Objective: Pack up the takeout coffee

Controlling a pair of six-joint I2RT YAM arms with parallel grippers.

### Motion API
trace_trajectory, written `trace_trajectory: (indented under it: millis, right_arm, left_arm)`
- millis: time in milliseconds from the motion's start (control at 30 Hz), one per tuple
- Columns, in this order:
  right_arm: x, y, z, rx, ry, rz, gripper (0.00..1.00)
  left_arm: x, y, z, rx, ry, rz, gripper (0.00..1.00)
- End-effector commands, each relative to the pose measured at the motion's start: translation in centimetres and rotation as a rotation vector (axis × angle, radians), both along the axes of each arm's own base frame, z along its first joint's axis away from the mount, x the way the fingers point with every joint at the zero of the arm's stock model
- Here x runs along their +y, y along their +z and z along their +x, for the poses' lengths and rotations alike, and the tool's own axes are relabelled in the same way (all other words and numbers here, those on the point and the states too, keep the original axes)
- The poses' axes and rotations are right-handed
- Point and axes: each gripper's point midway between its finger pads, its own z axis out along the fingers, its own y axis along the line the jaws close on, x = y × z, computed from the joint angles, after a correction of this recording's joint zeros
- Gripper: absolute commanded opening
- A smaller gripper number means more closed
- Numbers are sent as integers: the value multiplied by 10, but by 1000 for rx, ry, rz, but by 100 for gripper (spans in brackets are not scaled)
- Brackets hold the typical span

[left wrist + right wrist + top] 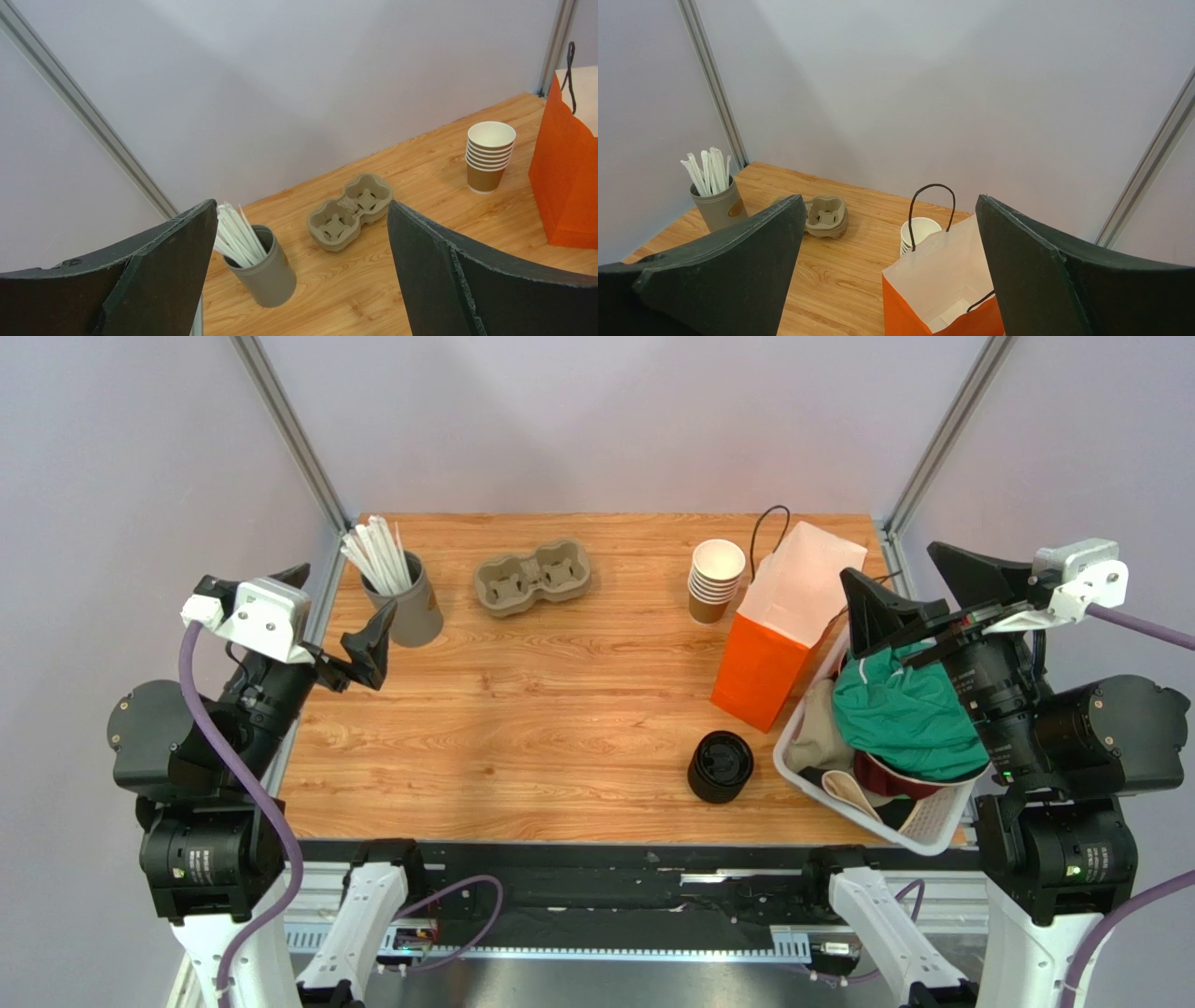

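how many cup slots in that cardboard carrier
2, side by side in the cardboard cup carrier: the left slot and the right slot, both empty, none hidden.

Soft, even overhead light fills all three views, leaving only faint short shadows on the tabletop (pixel 561 686). In both wrist views the near dark fingers (pixel 449 280) look slightly soft, the background sharp

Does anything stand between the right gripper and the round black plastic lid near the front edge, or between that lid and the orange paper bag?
The white plastic basket does, between the gripper and the lid; nothing visible does between the lid and the bag. The round black plastic lid stands alone on bare wood; the open right gripper hangs over the white plastic basket beside it, the orange paper bag behind.
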Motion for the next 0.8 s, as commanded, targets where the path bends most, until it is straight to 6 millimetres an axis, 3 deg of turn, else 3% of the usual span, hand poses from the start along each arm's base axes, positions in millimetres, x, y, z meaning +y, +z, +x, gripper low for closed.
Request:
trace_trajectory:
  millis: [0,300,533,767]
  right_arm:
    - [2,13,-11,-52,15,-13,99]
    - [5,7,7,-37,24,-12,99]
    - [3,-10,67,194,-14,86,88]
    - [10,-46,134,345,-104,59,83]
  left_arm:
    - [-3,2,1,-10,-20,3,99]
    - [-5,-5,6,6,-34,12,99]
    - [-13,-22,10,58,-88,66,99]
    - [-6,-65,23,153,-57,84,99]
